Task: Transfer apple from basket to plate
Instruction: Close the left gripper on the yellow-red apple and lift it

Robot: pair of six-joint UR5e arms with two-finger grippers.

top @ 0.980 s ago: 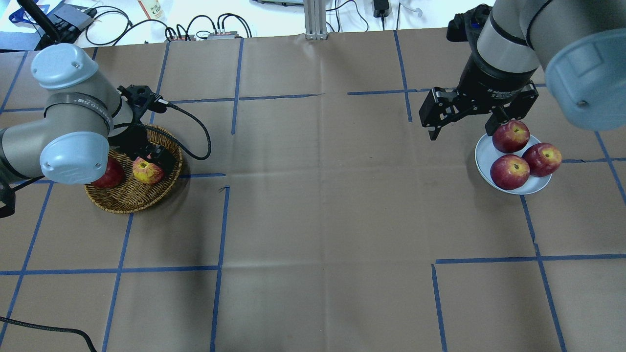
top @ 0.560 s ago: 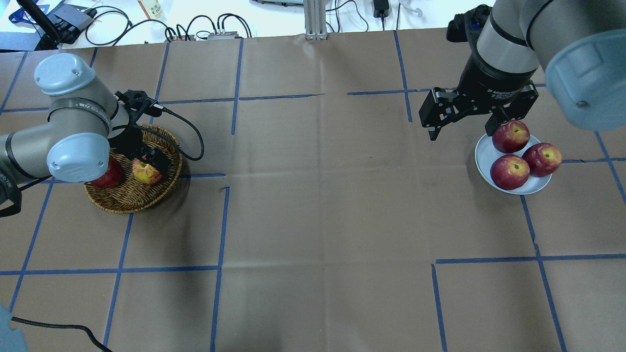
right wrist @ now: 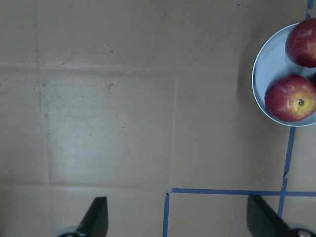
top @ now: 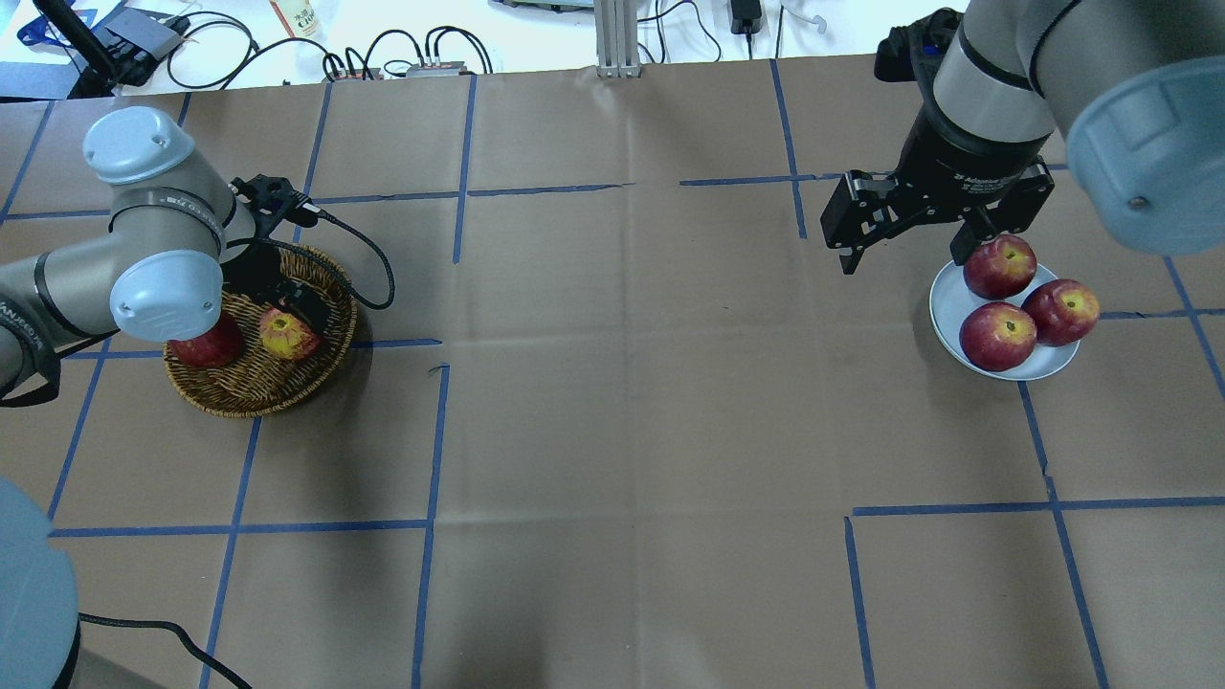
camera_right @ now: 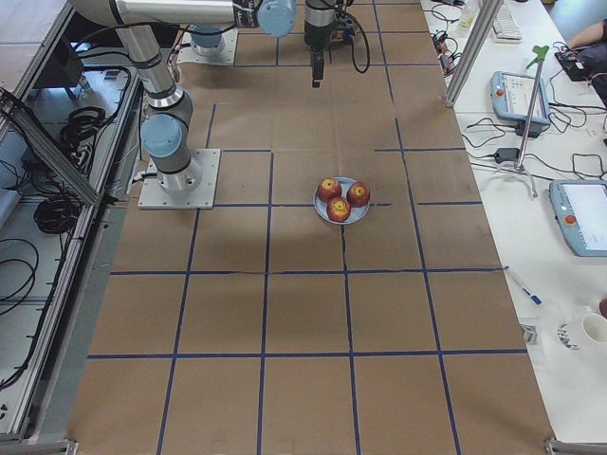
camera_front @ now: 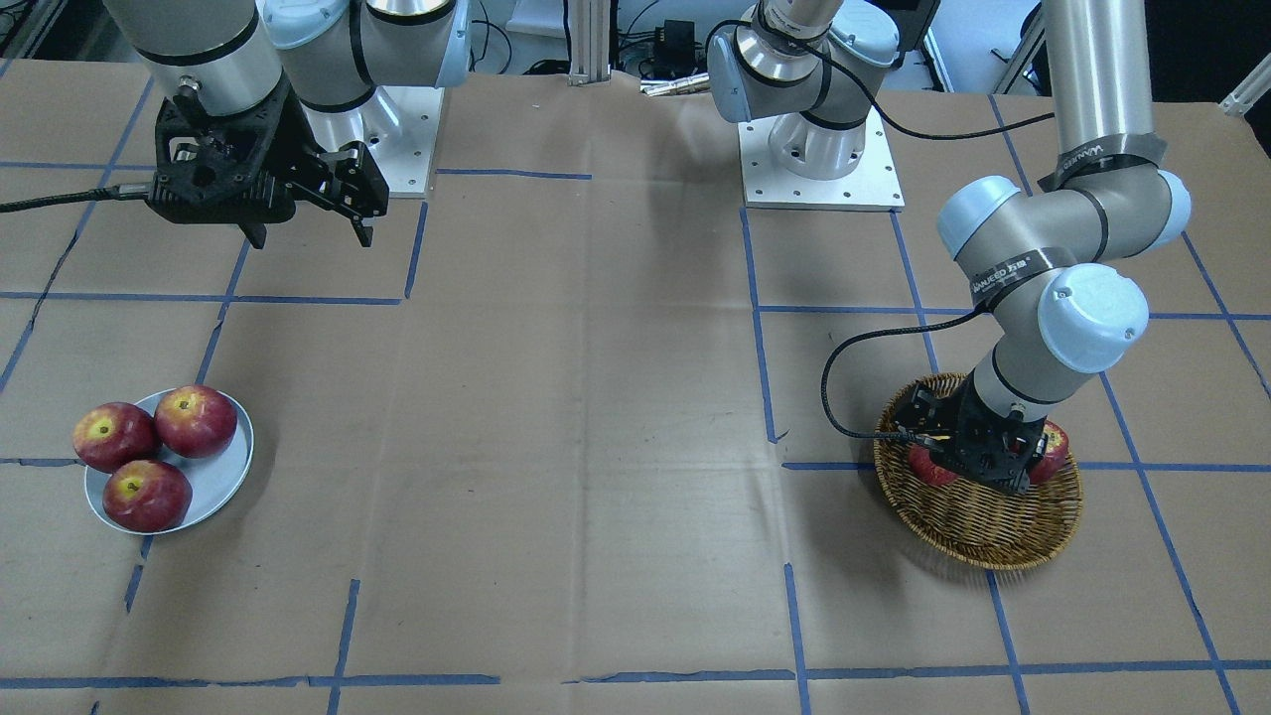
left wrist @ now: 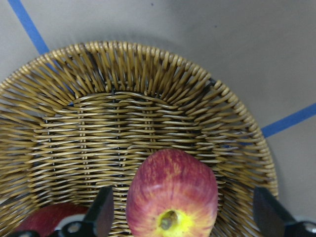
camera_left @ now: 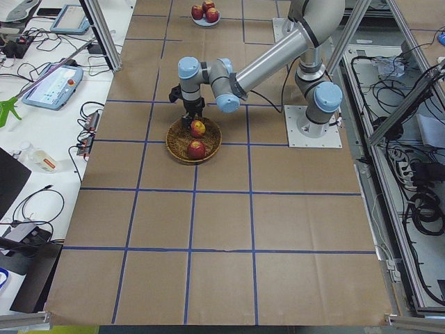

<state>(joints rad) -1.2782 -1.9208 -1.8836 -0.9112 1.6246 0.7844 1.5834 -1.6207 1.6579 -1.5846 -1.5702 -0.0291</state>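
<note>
The streaky orange-red apple (left wrist: 173, 195) with a yellow stem hollow lies in the wicker basket (top: 244, 397). It also shows in the overhead view (top: 285, 336). My left gripper (left wrist: 181, 219) is above the basket, coming down, open. One of its fingers (left wrist: 102, 217) points down to each side of the apple, with a gap to each. A darker red apple (top: 207, 347) lies beside it. The pale grey-blue plate (top: 946, 304) at the far right holds three dark-red apples (top: 998, 336). My right gripper (top: 904, 256) hangs open and empty above the table, just left of the plate.
The table is brown paper with blue tape lines (top: 435, 431). Cables and small boxes (top: 402, 57) lie beyond the far edge. The left arm's black cable (top: 378, 268) loops by the basket. The left arm's elbow (top: 158, 287) hangs over the basket's left side.
My left arm's elbow has shifted up and right in the overhead view, while its gripper has come down towards the streaky apple. The right arm, the apples and the plate have not moved.
</note>
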